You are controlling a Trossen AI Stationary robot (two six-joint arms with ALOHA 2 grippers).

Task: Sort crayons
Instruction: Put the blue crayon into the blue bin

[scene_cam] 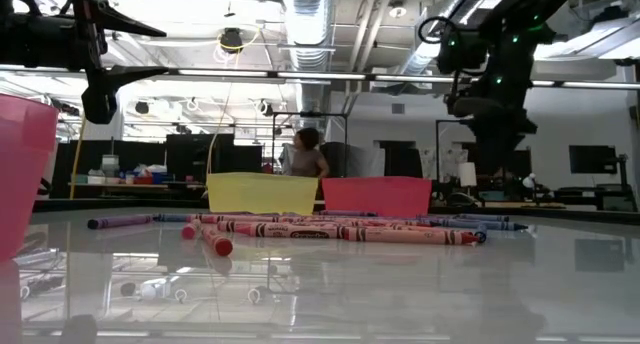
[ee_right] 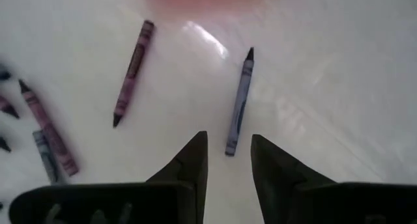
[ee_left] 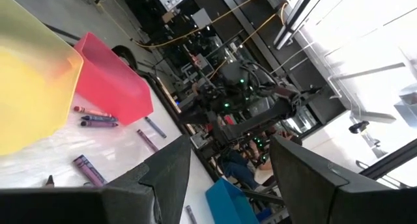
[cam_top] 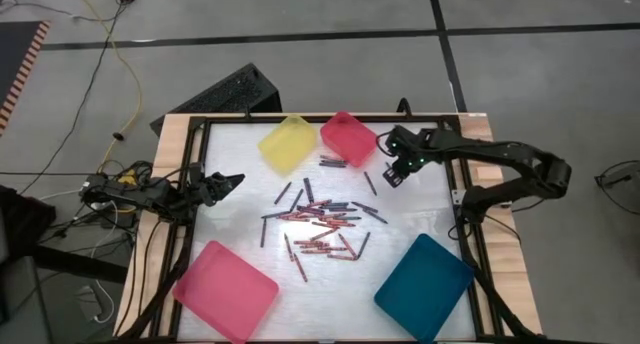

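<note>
Many thin crayons (cam_top: 320,219), red, pink, purple and bluish, lie scattered flat on the white table's middle; the low view shows them in a row (scene_cam: 330,229). My right gripper (ee_right: 228,146) is open and points down above the table, near the small pink tray (cam_top: 348,136). A bluish crayon (ee_right: 239,101) lies on the table just beyond its fingertips, also seen in the high view (cam_top: 370,183). A purple crayon (ee_right: 133,71) lies beside it. My left gripper (ee_left: 228,152) is open and empty, held level above the table's left edge (cam_top: 232,179).
A yellow tray (cam_top: 287,142) and the small pink tray stand at the far side. A large pink tray (cam_top: 225,289) is near left and a teal tray (cam_top: 424,286) near right. A dark frame (cam_top: 200,124) borders the table. A person (scene_cam: 305,154) is far behind.
</note>
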